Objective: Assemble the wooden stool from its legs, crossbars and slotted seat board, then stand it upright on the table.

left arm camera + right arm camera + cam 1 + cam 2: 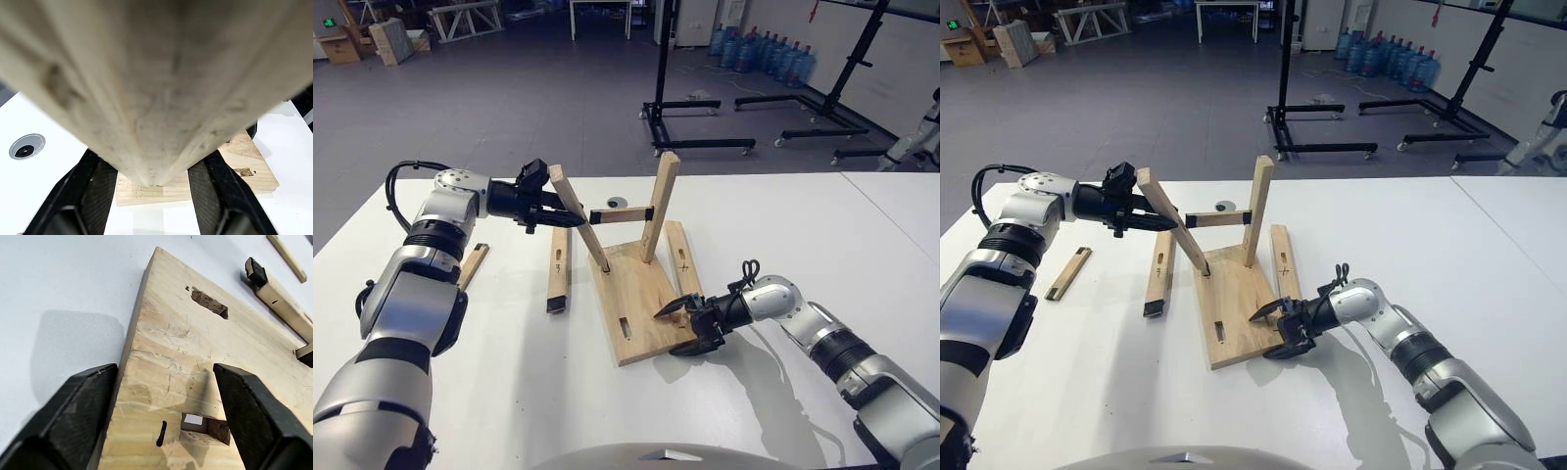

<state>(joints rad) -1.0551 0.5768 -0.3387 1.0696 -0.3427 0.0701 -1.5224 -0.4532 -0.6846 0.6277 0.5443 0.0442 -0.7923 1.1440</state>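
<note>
Straddling the seat board (631, 294) corner, right gripper (681, 327) spread apart; left gripper (564, 215) clamped on tilted leg (590, 241).

Head stereo pair down over one table (803, 225); wrist cameras close, left perhaps nearest.

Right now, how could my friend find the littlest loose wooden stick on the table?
Start at the white table and find the flat pale wooden seat board in its middle. Move toward the robot's left, past the thick wooden leg lying flat. The short, thin wooden stick lies alone there, slimmer than the legs.
</note>
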